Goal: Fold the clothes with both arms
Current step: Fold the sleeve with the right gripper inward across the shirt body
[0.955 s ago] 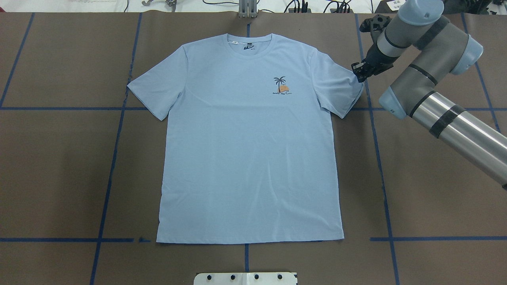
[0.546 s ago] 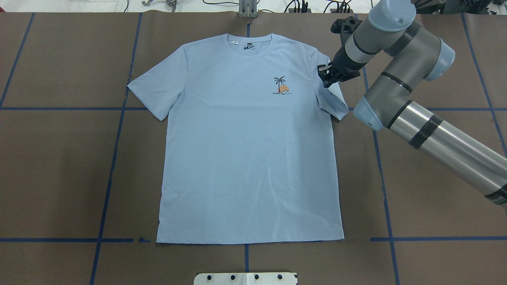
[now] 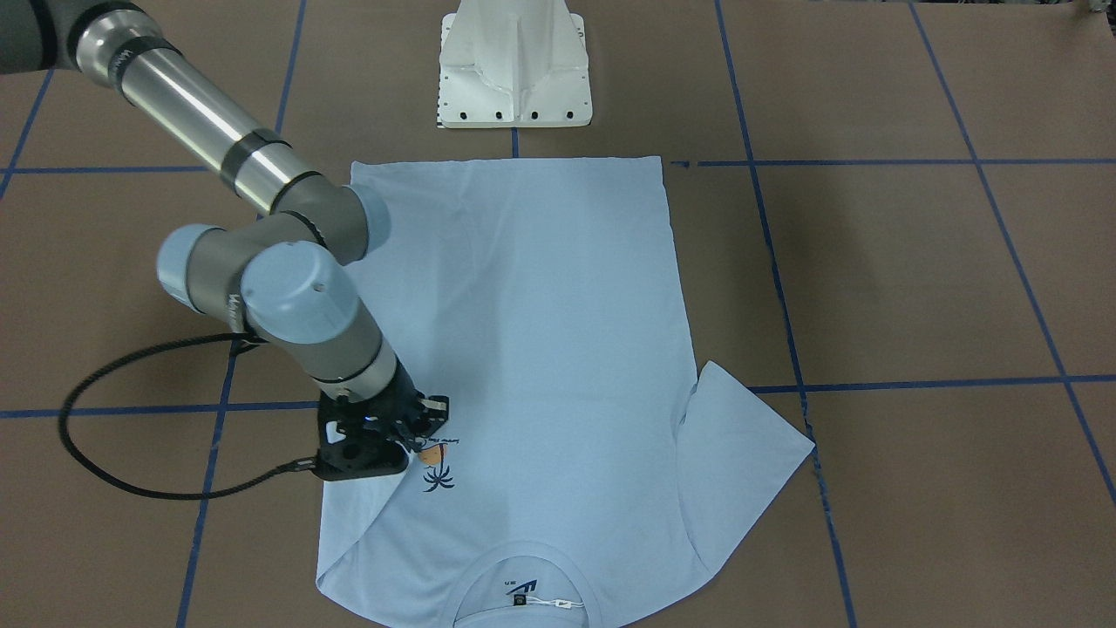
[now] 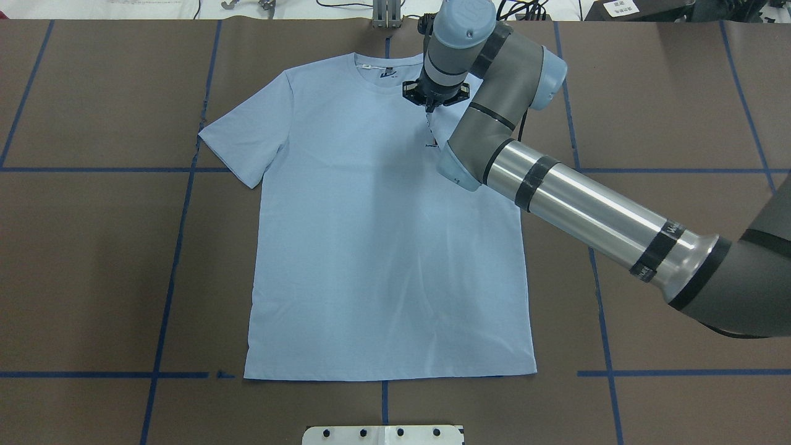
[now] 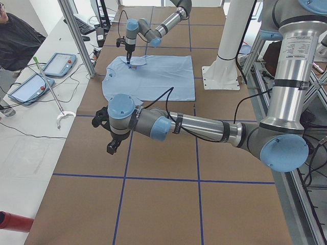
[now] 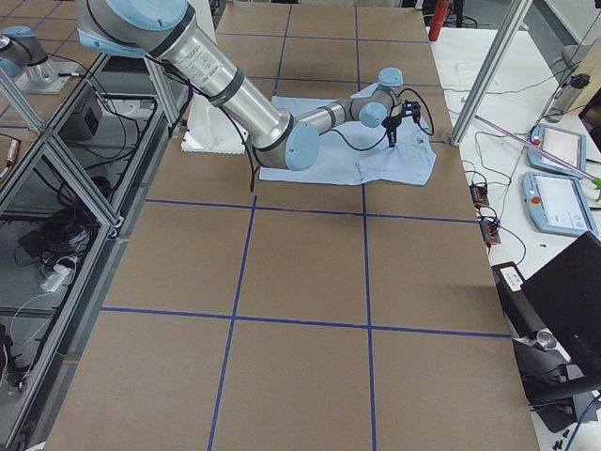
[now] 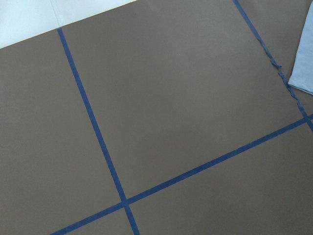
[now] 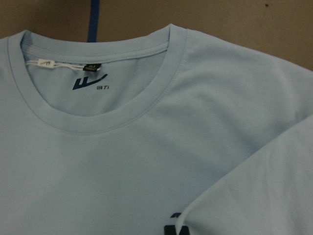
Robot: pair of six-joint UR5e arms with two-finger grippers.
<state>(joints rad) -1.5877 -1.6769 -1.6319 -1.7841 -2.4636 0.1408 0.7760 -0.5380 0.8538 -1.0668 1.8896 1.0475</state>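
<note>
Front-facing cam: the light blue T-shirt (image 3: 540,331) lies flat on the brown table (image 3: 915,262), right in front of the white pedestal base (image 3: 514,70). Its hem is nearest the base and its collar (image 3: 523,554) is at the far end from it. The right gripper (image 3: 429,417) is down on the chest, well out from the base. Its fingers are clamped on the tip of one sleeve (image 3: 370,510), which is folded in and half-covers the palm print (image 3: 438,477). The other sleeve (image 3: 750,453) is spread out flat. Overhead: the right arm (image 4: 575,204) crosses over the shirt, and a thin edge of sleeve hangs under the gripper, just short of the collar. Left side cam: the left gripper (image 5: 112,147) hovers over bare table, well apart from the shirt and out from the base. Its fingers are apart. Right side cam: too small to add anything. Left wrist cam: table, blue tape lines (image 7: 93,122), and a corner of shirt at the edge. Right wrist cam: the collar with its label (image 8: 46,63), and the folded sleeve lying over the print.
</note>
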